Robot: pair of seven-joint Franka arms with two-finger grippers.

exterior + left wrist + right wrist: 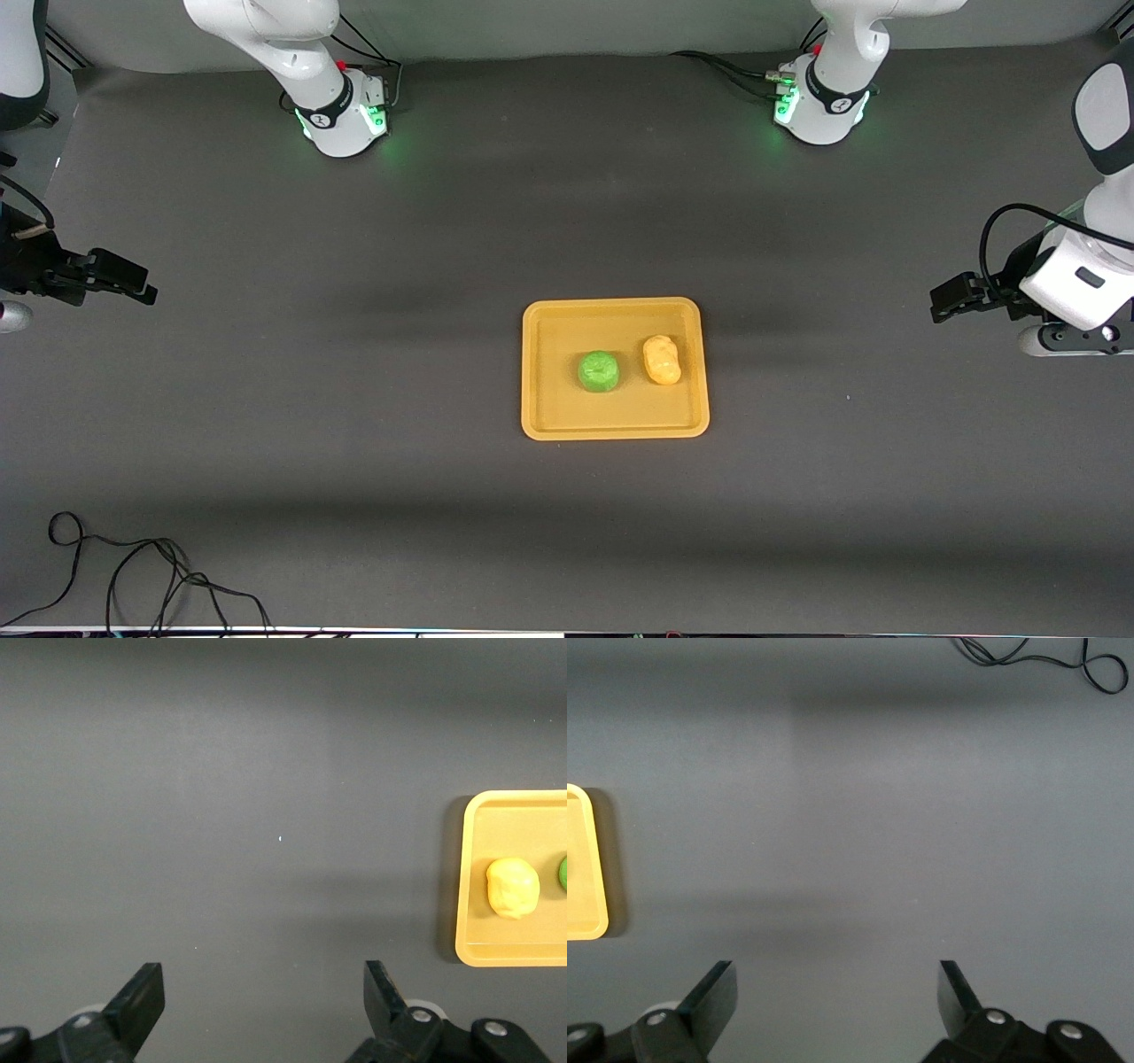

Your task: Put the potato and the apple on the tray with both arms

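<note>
The orange-yellow tray point(545, 416) lies in the middle of the table. The green apple point(599, 370) and the yellow potato point(661, 359) sit side by side on it, the potato toward the left arm's end. My left gripper point(941, 301) is open and empty, up over bare table at its end, well away from the tray. My right gripper point(142, 282) is open and empty over bare table at the other end. The left wrist view shows the tray point(469, 904), the potato point(513, 888) and a sliver of the apple point(563, 874). The right wrist view shows only the tray's edge point(594, 895).
A black cable point(133, 567) lies looped near the table's front edge toward the right arm's end; it also shows in the right wrist view point(1045, 654). The dark grey mat point(354, 399) covers the table around the tray.
</note>
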